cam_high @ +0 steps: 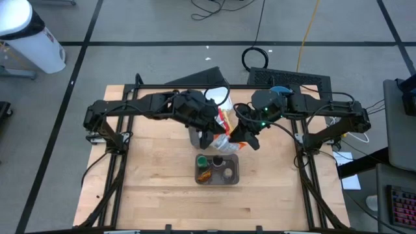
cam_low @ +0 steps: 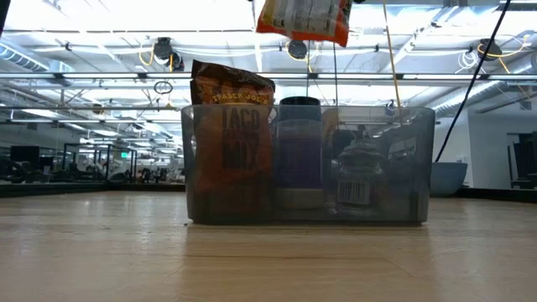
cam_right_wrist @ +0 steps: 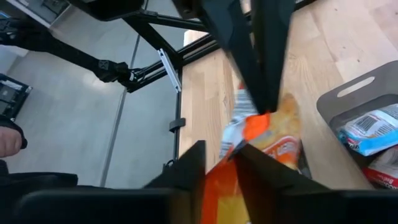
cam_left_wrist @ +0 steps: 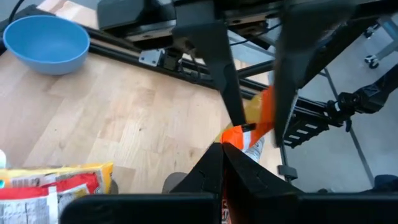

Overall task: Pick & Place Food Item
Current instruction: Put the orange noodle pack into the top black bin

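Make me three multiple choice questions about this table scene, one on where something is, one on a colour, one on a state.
1. Where is the orange snack bag?
A. flat on the table
B. held in the air above the clear bin
C. on the floor

2. What colour is the bowl?
A. blue
B. red
C. green

3. The left gripper is:
A. wide open
B. out of view
C. shut on the bag

Answers: 1 B, the low view shows it hanging over the bin. 2 A, plain in the left wrist view. 3 C, its fingers pinch the bag's edge.
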